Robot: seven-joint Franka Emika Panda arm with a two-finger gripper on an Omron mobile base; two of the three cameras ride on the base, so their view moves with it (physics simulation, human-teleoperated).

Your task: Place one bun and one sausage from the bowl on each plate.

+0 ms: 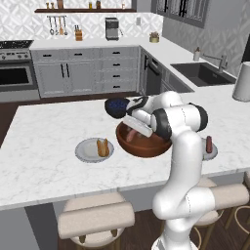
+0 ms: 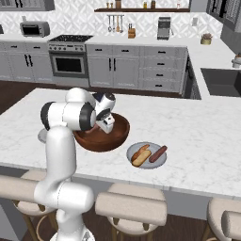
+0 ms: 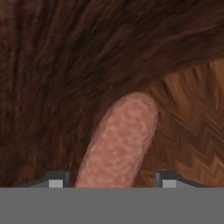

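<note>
Currently the hand (image 3: 109,181) sits low inside the bowl (image 3: 52,65), fingers spread either side of a sausage (image 3: 118,144), not clamped. Judged light, firm, slippery; grip mid-length across its width.

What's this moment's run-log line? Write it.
gripper open astride sausage in bowl | left plate: bun only | right plate: second bun, second sausage
</note>
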